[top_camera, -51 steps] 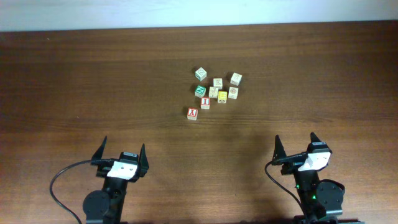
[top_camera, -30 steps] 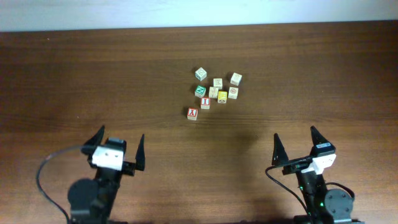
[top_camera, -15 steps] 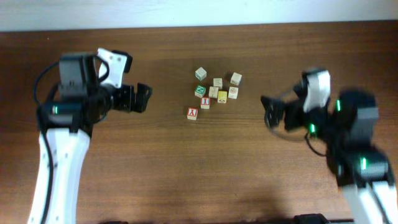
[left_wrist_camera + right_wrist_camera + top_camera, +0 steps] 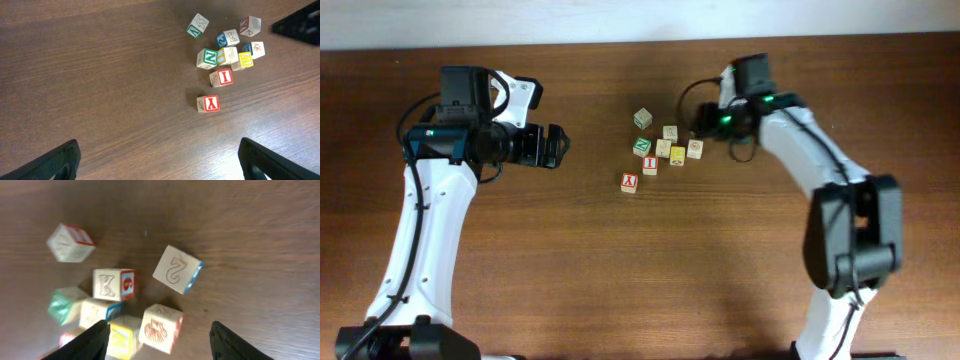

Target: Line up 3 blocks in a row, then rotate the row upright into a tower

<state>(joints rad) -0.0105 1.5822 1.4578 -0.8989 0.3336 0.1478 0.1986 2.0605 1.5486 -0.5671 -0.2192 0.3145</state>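
Observation:
The blocks lie in a small cluster at the table's middle back. The yellow block (image 4: 677, 155) (image 4: 122, 339) sits beside a cream block with a brown shell picture (image 4: 694, 149) (image 4: 161, 326). Behind it, a cream block with an "S" and a blue side (image 4: 177, 270) is hidden under my right gripper in the overhead view. My right gripper (image 4: 705, 122) (image 4: 159, 330) hovers open over the cluster's right part, and in its wrist view the shell block shows between its fingers, untouched. My left gripper (image 4: 552, 145) (image 4: 159, 150) hangs open over bare wood, left of the cluster.
Other cubes crowd the cluster: a green N cube (image 4: 642, 146), a red I cube (image 4: 649, 165), a K cube (image 4: 670, 132) and a far-left cube (image 4: 643, 118). A red Y cube (image 4: 629, 182) stands apart at the front left.
Both arms have lifted from the front edge and reached out over the table. In the last half second the right gripper swung left onto the cluster's right side. The left arm barely moved.

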